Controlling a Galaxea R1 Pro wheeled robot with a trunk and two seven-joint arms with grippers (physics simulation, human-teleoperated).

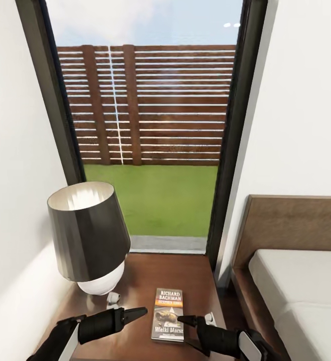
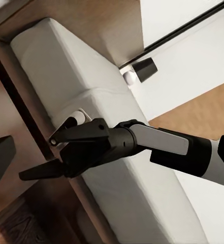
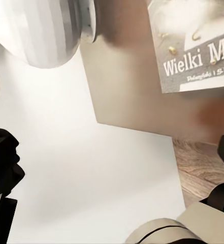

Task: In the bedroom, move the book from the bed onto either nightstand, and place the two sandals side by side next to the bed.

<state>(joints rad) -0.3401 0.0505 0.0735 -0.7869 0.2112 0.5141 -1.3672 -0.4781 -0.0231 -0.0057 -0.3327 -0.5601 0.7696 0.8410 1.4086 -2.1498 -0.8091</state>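
From the head camera I am seeing the book (image 1: 168, 315) lying flat on the nightstand (image 1: 185, 273), at four o'clock from the lamp (image 1: 90, 238). My left gripper (image 1: 135, 313) is hovering just at its nine o'clock, my right gripper (image 1: 187, 320) above its three o'clock edge; how far either is spread, I cannot tell. The bed (image 1: 300, 281) is sitting at three o'clock.

The left wrist camera is showing the right gripper (image 2: 48, 157) parted and empty over the mattress (image 2: 117, 152).

The right wrist camera is catching the book (image 3: 193, 46) on brown wood.
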